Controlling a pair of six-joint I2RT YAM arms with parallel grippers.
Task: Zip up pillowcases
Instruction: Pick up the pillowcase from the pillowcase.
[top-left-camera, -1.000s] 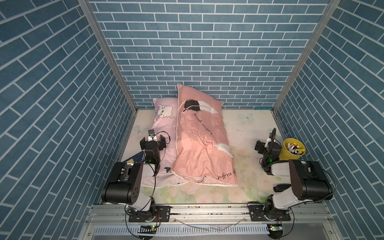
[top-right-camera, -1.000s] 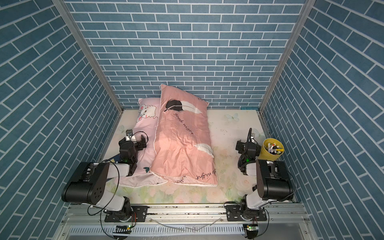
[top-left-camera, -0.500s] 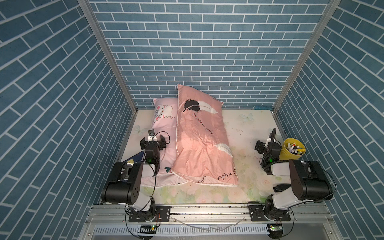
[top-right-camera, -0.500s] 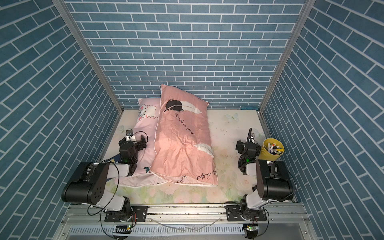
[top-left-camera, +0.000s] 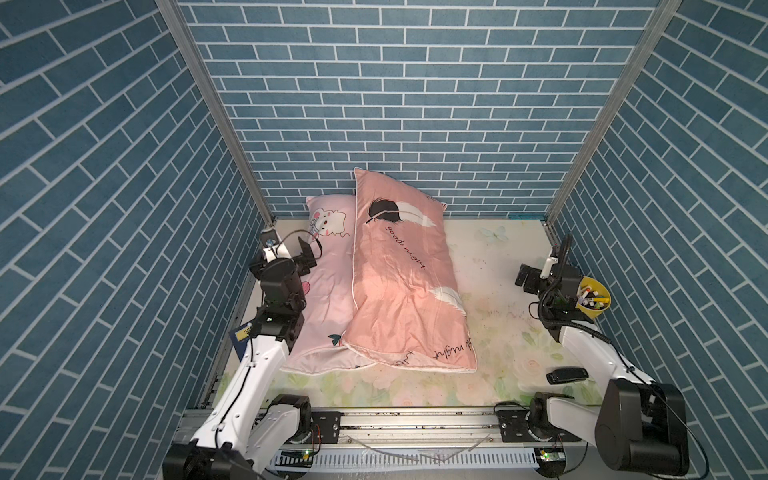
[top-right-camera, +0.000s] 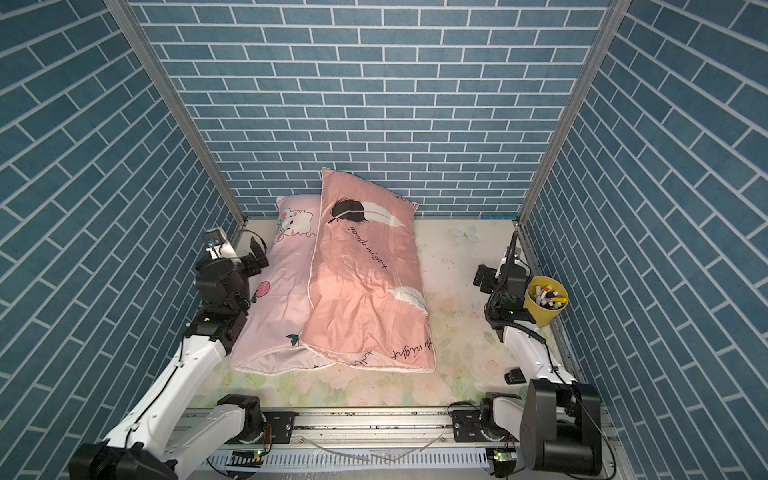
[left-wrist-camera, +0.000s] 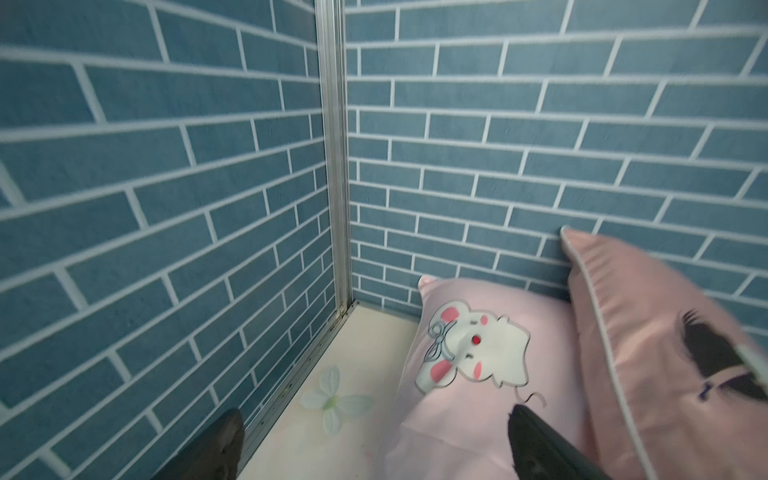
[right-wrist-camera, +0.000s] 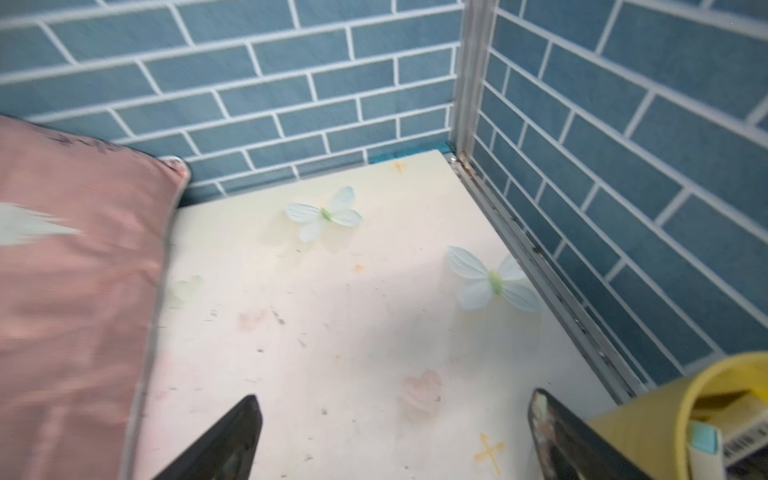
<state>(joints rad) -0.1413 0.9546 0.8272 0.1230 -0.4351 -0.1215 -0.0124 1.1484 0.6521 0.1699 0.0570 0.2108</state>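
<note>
2 filled pillowcases lie lengthwise on the floral-covered counter. The salmon feather-print pillowcase overlaps the right side of the light pink cartoon pillowcase, its far corner propped against the brick back wall. The left pincer, prongs spread wide and empty, hovers at the pink one's outer edge. The right pincer, likewise spread and empty, hangs over bare counter beside a yellow cup of markers.

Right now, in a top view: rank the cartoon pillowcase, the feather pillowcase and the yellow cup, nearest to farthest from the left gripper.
1. The light pink cartoon pillowcase: right beside the open left gripper, on the left arm's side.
2. The salmon feather pillowcase: in the middle, overlapping the pink one's far edge.
3. The yellow cup: far across, by the right arm.
</note>
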